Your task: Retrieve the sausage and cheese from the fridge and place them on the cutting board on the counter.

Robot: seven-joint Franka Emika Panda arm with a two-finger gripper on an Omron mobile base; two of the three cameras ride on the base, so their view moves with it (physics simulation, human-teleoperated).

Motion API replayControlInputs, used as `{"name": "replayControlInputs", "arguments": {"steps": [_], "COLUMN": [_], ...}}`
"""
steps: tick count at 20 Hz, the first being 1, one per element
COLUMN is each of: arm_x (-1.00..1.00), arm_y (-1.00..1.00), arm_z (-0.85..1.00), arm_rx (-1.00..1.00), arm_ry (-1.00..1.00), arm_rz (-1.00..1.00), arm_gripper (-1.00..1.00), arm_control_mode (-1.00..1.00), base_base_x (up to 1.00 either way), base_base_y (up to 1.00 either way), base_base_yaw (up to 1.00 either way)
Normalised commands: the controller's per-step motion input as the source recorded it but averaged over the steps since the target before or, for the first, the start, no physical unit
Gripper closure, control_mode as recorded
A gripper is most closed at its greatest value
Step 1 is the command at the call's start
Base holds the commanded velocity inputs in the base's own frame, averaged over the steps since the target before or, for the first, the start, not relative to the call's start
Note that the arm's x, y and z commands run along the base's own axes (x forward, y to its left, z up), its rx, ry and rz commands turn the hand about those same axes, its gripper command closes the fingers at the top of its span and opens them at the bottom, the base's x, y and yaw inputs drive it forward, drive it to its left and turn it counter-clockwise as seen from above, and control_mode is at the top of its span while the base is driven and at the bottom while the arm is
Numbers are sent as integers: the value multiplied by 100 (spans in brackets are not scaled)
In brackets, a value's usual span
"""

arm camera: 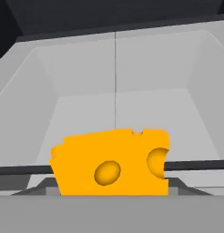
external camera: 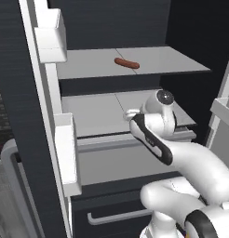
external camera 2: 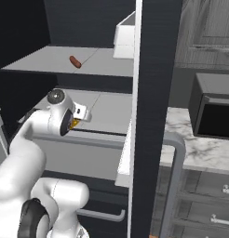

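Note:
The fridge (external camera: pixel 191 42) stands open in front of me. The sausage (external camera: pixel 126 62), a reddish-brown link, lies on the upper shelf (external camera 2: pixel 75 61). The cheese (arm camera: pixel 111 163), an orange wedge with holes, sits close before the hand camera, in front of the lower shelf's front edge. It hides the fingertips. A sliver of cheese (external camera 2: pixel 75 124) shows under the hand. My gripper (external camera 2: pixel 78 118) is at the front of the lower shelf (external camera: pixel 95 114), below the sausage, and appears shut on the cheese. The cutting board is out of view.
The open fridge door (external camera 2: pixel 153 93) stands upright right of the arm, with the marble counter (external camera 2: pixel 200 146) and a dark appliance (external camera 2: pixel 214 114) beyond it. White door bins (external camera: pixel 67 153) line the left door. A drawer handle (external camera: pixel 116 216) runs below.

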Motion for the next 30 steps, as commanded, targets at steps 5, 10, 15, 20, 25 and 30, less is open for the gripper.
{"name": "replayControlInputs", "arguments": {"steps": [5, 10, 15, 20, 25, 30], "arm_x": [-97, -100, -94, -83, -84, -58], "arm_y": [0, 0, -12, -13, -20, -12], "arm_z": [65, 44, 70, 74, 64, 32], "arm_rx": [2, 0, 0, 0, 0, -5], "arm_ry": [6, 0, -1, -8, -4, 0], "arm_rz": [0, 0, 0, 0, 0, -1], "arm_gripper": [100, 100, 100, 100, 100, 100], "arm_control_mode": [-100, -100, -100, -100, -100, -100], "base_base_x": [0, 0, 0, 0, 0, 0], "base_base_y": [0, 0, 0, 0, 0, 0], "base_base_yaw": [0, 0, 0, 0, 0, 0]}}
